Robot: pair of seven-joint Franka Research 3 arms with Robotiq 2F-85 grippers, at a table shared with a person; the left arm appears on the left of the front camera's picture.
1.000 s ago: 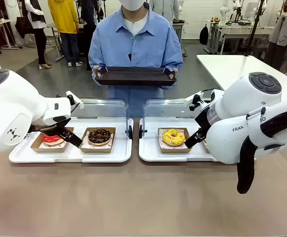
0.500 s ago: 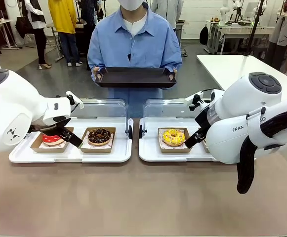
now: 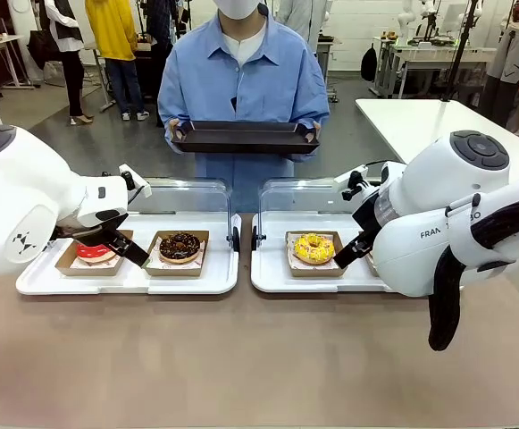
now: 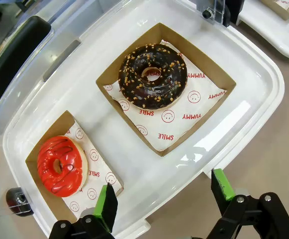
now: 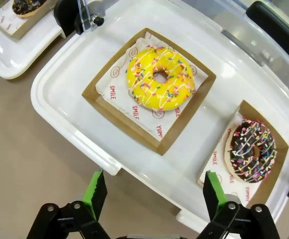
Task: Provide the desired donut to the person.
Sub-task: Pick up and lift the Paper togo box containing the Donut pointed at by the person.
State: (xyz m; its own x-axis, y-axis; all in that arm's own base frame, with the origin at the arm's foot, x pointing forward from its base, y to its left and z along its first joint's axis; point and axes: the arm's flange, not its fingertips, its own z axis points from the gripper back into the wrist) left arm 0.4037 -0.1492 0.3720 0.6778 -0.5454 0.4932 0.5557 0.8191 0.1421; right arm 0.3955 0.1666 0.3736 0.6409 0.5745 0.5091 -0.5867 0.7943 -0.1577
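Observation:
The person (image 3: 244, 80) in a light blue shirt stands at the far side, holding a dark empty tray (image 3: 246, 138) in both hands. On the left white tray (image 3: 210, 277) lie a red glazed donut (image 4: 62, 165) and a chocolate donut with nut bits (image 4: 152, 76), each in a brown paper box. My left gripper (image 4: 163, 186) hovers open above that tray's near edge, holding nothing. The right white tray (image 5: 69, 117) carries a yellow sprinkled donut (image 5: 160, 78) and a chocolate donut with coloured sprinkles (image 5: 251, 150). Over its near edge my right gripper (image 5: 155, 180) hangs open and empty.
Both white trays have clear lids (image 3: 188, 195) hinged up at the back. The brown table (image 3: 241, 357) lies bare in front of the trays. Other people and tables stand far behind the person.
The person has stayed in the same place with the dark tray. Both arms are still and both grippers stay open.

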